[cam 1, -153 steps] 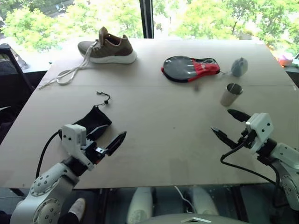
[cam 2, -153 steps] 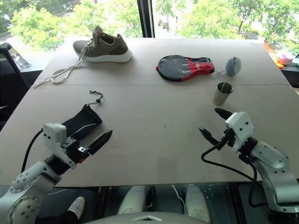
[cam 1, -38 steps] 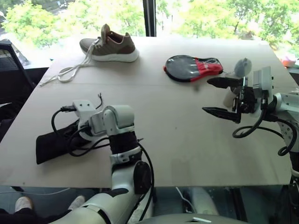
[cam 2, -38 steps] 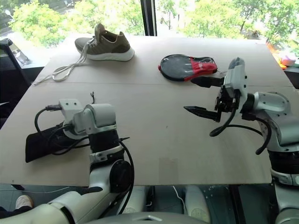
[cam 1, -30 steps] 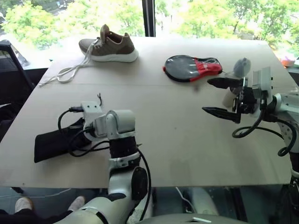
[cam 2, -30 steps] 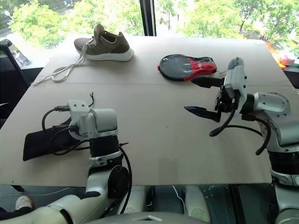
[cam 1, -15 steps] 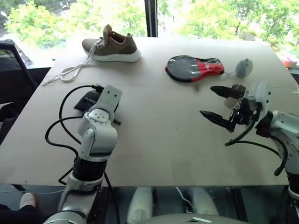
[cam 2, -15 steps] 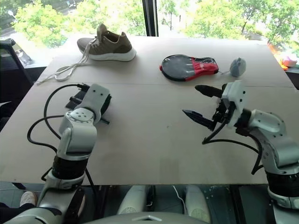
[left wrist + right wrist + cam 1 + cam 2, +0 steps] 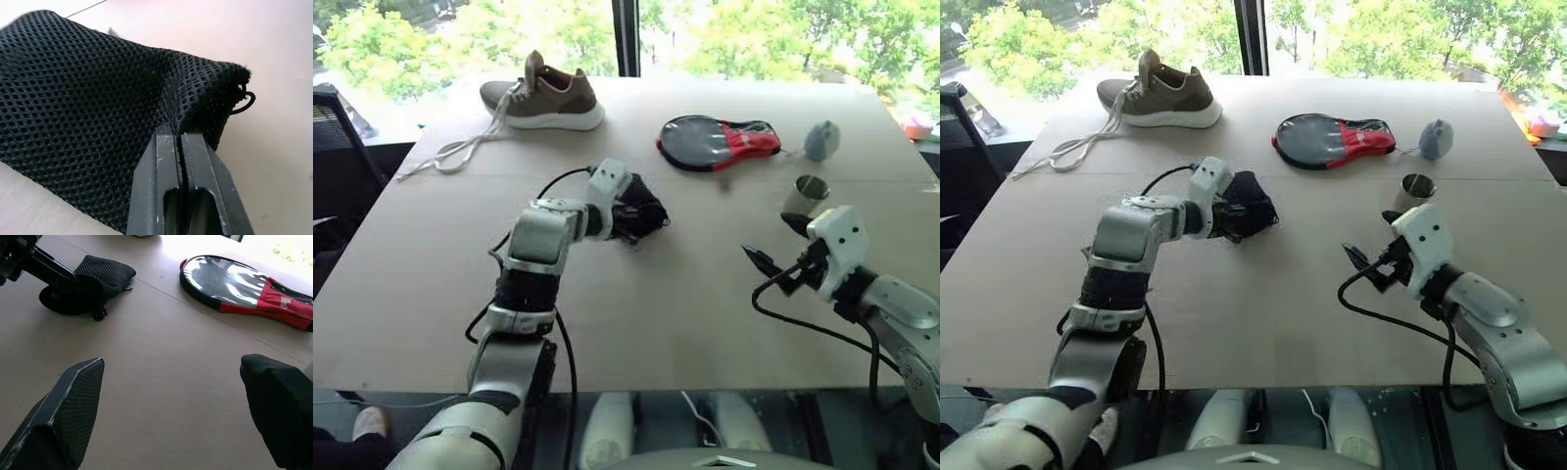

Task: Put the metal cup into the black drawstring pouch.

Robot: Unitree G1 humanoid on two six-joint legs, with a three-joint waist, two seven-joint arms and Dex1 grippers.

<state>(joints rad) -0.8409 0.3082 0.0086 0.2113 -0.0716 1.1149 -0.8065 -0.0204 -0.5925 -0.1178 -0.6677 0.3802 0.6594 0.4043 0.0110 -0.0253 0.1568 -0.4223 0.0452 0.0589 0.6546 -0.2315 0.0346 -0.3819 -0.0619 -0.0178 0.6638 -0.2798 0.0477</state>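
Note:
The black drawstring pouch is a bunched lump of mesh near the middle of the table. My left gripper is shut on a fold of its fabric near the corded mouth. In the right wrist view the pouch seems to rest on the tabletop. The metal cup stands upright at the right, mouth up, with nothing touching it. My right gripper hovers open just in front of the cup, empty, its fingers spread wide and pointing toward the pouch.
A tan shoe with loose laces lies at the far left. A black-and-red paddle case and a grey-blue lump sit at the far right. A dark chair stands off the table's left edge.
My left gripper has swung right and forward, carrying the pouch from the left side toward the table's middle. My right gripper has shifted only slightly, and the cup now shows behind it.

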